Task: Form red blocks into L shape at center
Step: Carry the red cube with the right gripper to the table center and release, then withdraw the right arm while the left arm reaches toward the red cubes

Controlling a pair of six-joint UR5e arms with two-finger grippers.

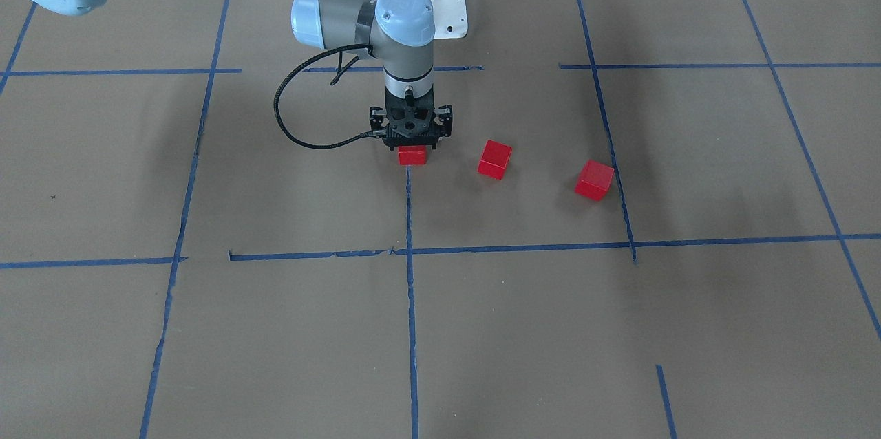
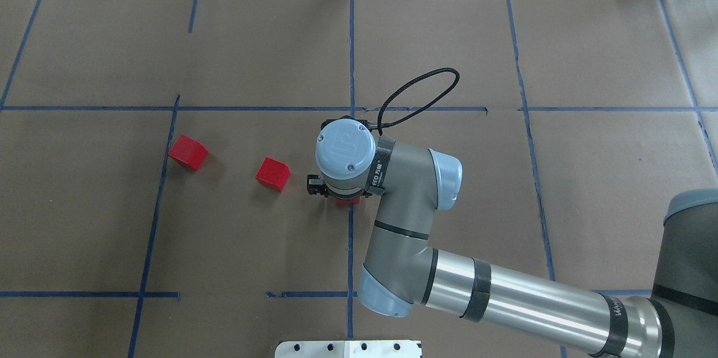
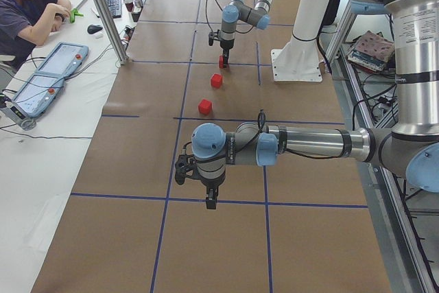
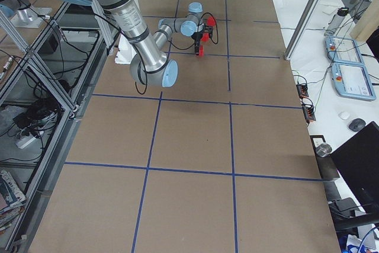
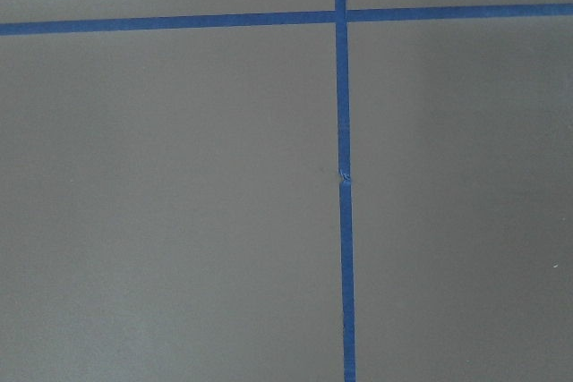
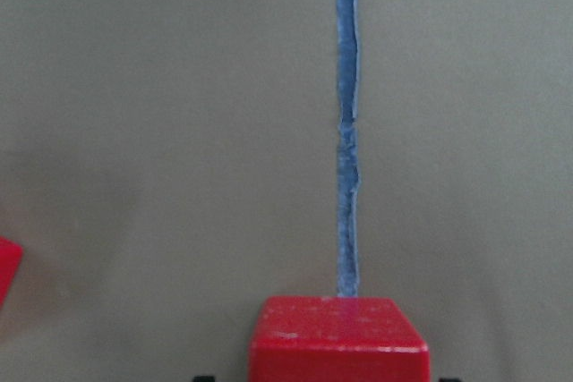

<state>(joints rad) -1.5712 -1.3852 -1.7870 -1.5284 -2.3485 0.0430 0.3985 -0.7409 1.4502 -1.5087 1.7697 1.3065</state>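
**Desk:** From across the bench [image 1: 275, 329]?

**Stringer:** The right end effector [image 1: 414, 144] stands upright over the first red block [image 1: 413, 156], partway along the middle tape line [image 1: 410, 219]. The second block [image 1: 495, 159] and third block [image 1: 595, 180] lie apart, toward the robot's left.

**Desk:** Overhead?

**Stringer:** The wrist hides nearly all of the first block.

**Desk:** The left side?

**Stringer:** The left end effector [image 3: 211, 202] hangs well apart (its grip cannot be told), likely no obstacle. An operator [image 3: 27, 5] sits off the bench.

**Desk:** The right wrist?

**Stringer:** Fingers flank the block; they are opening to release it. Set square to the tape, it should let the others butt flush.
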